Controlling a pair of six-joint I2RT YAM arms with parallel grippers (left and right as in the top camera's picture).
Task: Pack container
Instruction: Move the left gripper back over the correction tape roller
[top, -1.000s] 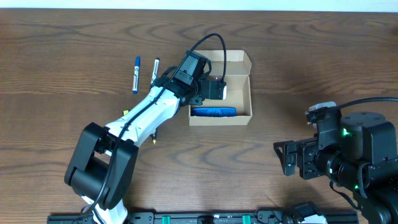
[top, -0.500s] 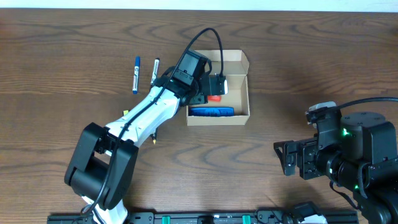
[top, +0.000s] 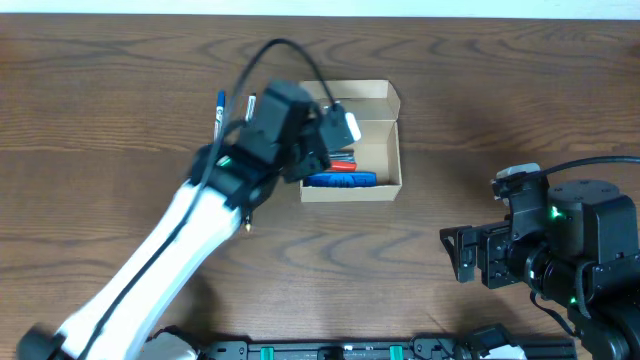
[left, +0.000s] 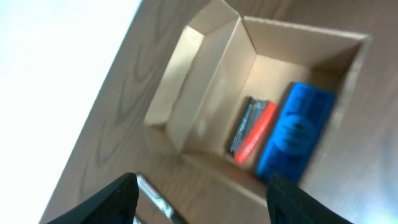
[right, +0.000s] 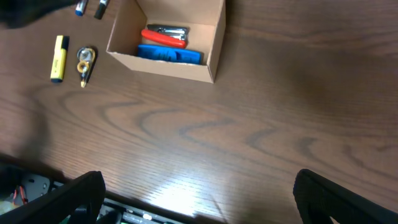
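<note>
The container (top: 385, 140) is an open tan cardboard box with its flap lid folded back. Inside it lie a flat blue case (top: 341, 180) and a red-handled tool (top: 343, 163). The left wrist view looks down into the container (left: 205, 81) at the red-handled tool (left: 255, 129) and the blue case (left: 295, 134). My left gripper (left: 202, 199) hangs open and empty above the box's left edge. My right gripper (top: 466, 254) stands wide open over bare table at the right, far from the box (right: 211, 59).
A blue marker (top: 219, 104) and a black marker (top: 251, 101) lie left of the box, partly under my left arm. The right wrist view shows a yellow highlighter (right: 58, 58) and a small ringed object (right: 86, 60) left of the box.
My left gripper opened and let go of the red-handled tool, which now lies in the box. It then rose. The right arm has not moved.
</note>
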